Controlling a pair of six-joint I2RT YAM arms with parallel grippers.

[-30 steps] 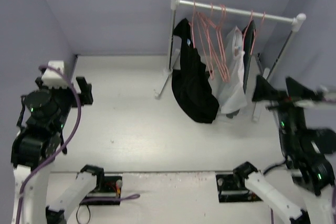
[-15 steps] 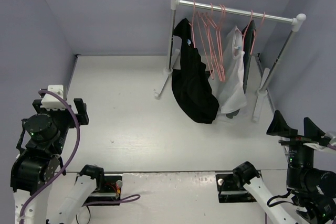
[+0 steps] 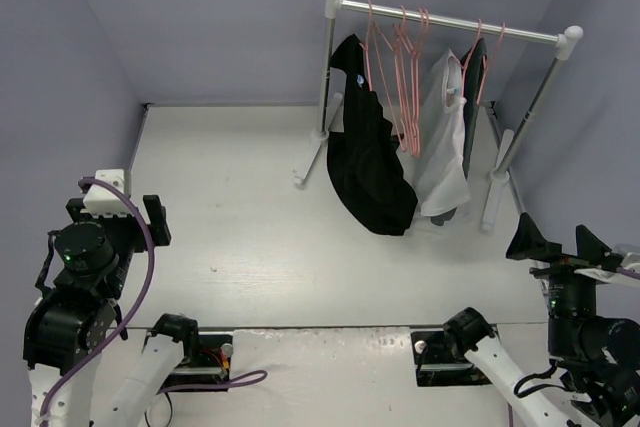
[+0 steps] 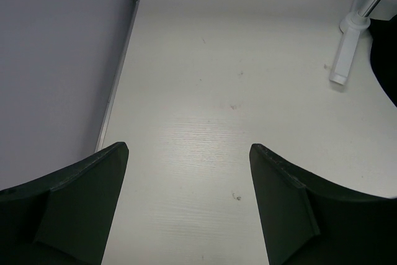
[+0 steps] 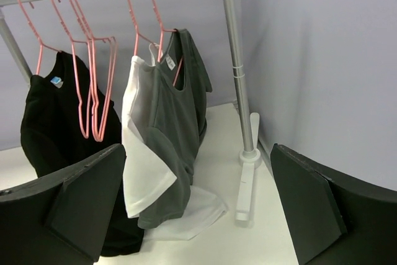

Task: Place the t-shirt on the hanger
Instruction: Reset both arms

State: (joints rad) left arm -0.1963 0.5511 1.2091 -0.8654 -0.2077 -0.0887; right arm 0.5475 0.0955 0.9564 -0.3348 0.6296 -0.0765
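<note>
The black t-shirt (image 3: pixel 370 162) hangs at the left end of the rail on a pink hanger (image 3: pixel 371 32), its hem near the table. It also shows in the right wrist view (image 5: pixel 46 116), with its hanger (image 5: pixel 38 44) above it. A sliver of the t-shirt's edge (image 4: pixel 389 72) shows in the left wrist view. My left gripper (image 3: pixel 155 219) is open and empty at the near left, far from the rack; its jaws stand wide over bare table (image 4: pixel 189 153). My right gripper (image 3: pixel 560 242) is open and empty at the near right, facing the rack (image 5: pixel 198 153).
The clothes rack (image 3: pixel 450 22) stands at the back right with white feet (image 3: pixel 493 202) on the table. Several empty pink hangers (image 3: pixel 408 82) hang mid-rail. A white garment (image 5: pixel 146 166) and a dark grey garment (image 5: pixel 173 122) hang to the right. Purple walls enclose the table.
Both arms have drawn back toward the near edge. The right gripper moved away from the rack's right post to the near right corner. The garments have not moved.
</note>
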